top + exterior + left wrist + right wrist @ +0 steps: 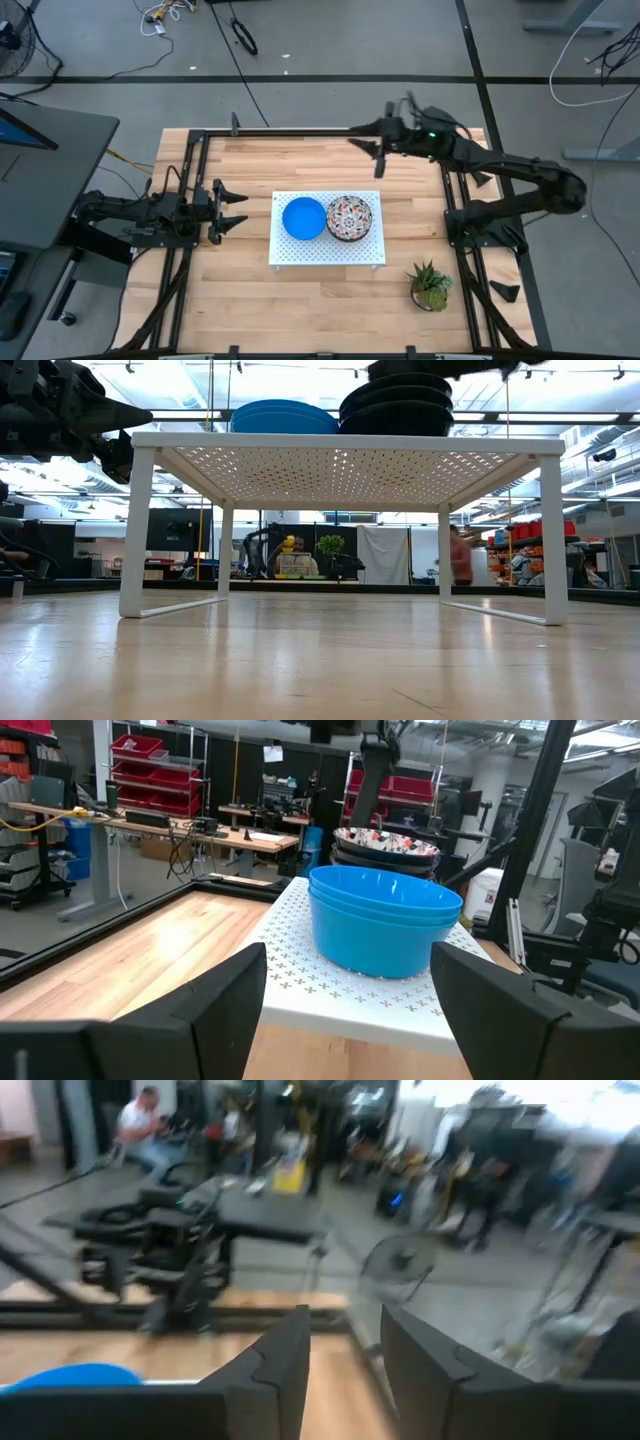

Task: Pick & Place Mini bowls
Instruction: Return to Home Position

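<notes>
Your left gripper [235,208] is hanging at about the height of the shelf top with its fingers [232,1010] spread wide. It is holding nothing and touching nothing. Straight ahead of its fingertips, the white perforated shelf [300,255] is standing on the wooden table [200,300]. The stack of blue bowls [303,218] is sitting on the shelf half nearer this gripper, the closest thing to it yet clear of it. Just beyond the blue stack from this gripper, the stack of patterned bowls [349,216] is sitting on the same shelf. The two stacks are side by side, rims meeting or nearly so; you cannot tell which.

Your right gripper [345,1335] is hanging above the table's far edge. Its fingers [285,1370] are showing only a narrow gap, with nothing in that gap and nothing touching them. Both stacks are lying below it and toward the table's middle, the patterned one nearer to it and the blue one farther. A small potted plant [430,286] is standing on the table near the shelf's corner on the right arm's side, well apart from both grippers.
</notes>
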